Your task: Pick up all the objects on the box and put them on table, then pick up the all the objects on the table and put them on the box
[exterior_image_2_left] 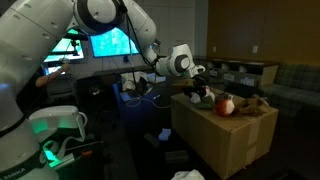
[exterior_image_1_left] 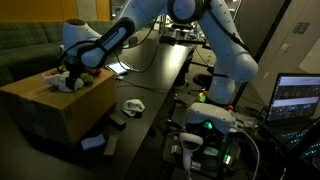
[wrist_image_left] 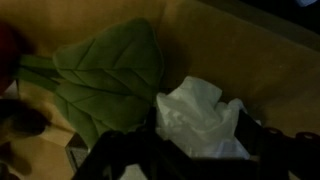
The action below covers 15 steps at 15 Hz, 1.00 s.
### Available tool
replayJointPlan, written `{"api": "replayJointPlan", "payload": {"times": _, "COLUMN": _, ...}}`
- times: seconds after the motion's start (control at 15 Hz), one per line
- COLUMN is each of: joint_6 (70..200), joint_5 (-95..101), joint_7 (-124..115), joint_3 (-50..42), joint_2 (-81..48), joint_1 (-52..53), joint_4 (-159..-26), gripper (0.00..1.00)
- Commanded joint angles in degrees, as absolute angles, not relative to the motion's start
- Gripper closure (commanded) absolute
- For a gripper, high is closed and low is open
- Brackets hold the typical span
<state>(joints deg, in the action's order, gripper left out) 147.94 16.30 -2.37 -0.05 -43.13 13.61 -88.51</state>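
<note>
The brown cardboard box [exterior_image_1_left: 60, 108] [exterior_image_2_left: 228, 138] stands on the black table [exterior_image_1_left: 160, 85]. On its top [wrist_image_left: 235, 50] lie a white crumpled cloth toy [wrist_image_left: 195, 112], a green leaf-shaped cloth [wrist_image_left: 110, 72] and a red toy [exterior_image_2_left: 225, 103] [wrist_image_left: 8, 50]. My gripper [wrist_image_left: 200, 145] [exterior_image_1_left: 68, 76] [exterior_image_2_left: 200, 88] is low over the box, its dark fingers standing apart on either side of the white toy, close to its flanks. On the table rest a pale rounded cloth [exterior_image_1_left: 132, 105], a dark bar [exterior_image_1_left: 116, 122] and a bluish piece [exterior_image_1_left: 92, 142].
A green sofa [exterior_image_1_left: 25, 45] stands behind the box. A laptop with a lit screen [exterior_image_1_left: 300, 98] and the robot's base [exterior_image_1_left: 205, 125] are at the table's near end. A bright monitor [exterior_image_2_left: 112, 42] glows at the back. Cables run along the table.
</note>
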Motion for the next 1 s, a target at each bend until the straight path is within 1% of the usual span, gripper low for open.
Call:
{"api": "replayJointPlan", "payload": {"times": 0.0, "joint_6": 146.9, "joint_5": 15.0, "joint_7": 0.2, "joint_3": 1.1, "joint_2": -44.4, "joint_1": 12.9, "joint_4": -85.9, "gripper": 0.55}}
{"api": "replayJointPlan", "payload": {"times": 0.13, "joint_6": 146.9, "joint_5": 15.0, "joint_7": 0.7, "joint_3": 1.4, "joint_2": -43.5, "joint_1": 13.0, "joint_4": -86.5, "gripper": 0.71}}
{"api": "replayJointPlan", "payload": {"times": 0.2, "joint_6": 147.0, "joint_5": 15.0, "joint_7": 1.0, "joint_3": 1.7, "joint_2": -43.2, "joint_1": 13.1, "joint_4": -86.8, "gripper": 0.77}}
{"api": "replayJointPlan", "payload": {"times": 0.27, "joint_6": 147.1, "joint_5": 15.1, "joint_7": 1.2, "joint_3": 1.9, "joint_2": -42.8, "joint_1": 13.2, "joint_4": -87.1, "gripper": 0.86}}
{"api": "replayJointPlan", "payload": {"times": 0.4, "joint_6": 146.7, "joint_5": 14.4, "joint_7": 2.6, "joint_3": 3.4, "joint_2": -41.3, "joint_1": 12.8, "joint_4": -88.5, "gripper": 0.98}}
{"api": "replayJointPlan", "payload": {"times": 0.47, "joint_6": 146.5, "joint_5": 14.4, "joint_7": 3.0, "joint_3": 3.9, "joint_2": -40.7, "joint_1": 13.0, "joint_4": -89.1, "gripper": 1.00}}
{"api": "replayJointPlan", "payload": {"times": 0.93, "joint_6": 143.7, "joint_5": 11.4, "joint_7": 7.5, "joint_3": 8.7, "joint_2": -32.9, "joint_1": 12.0, "joint_4": -97.3, "gripper": 0.99}}
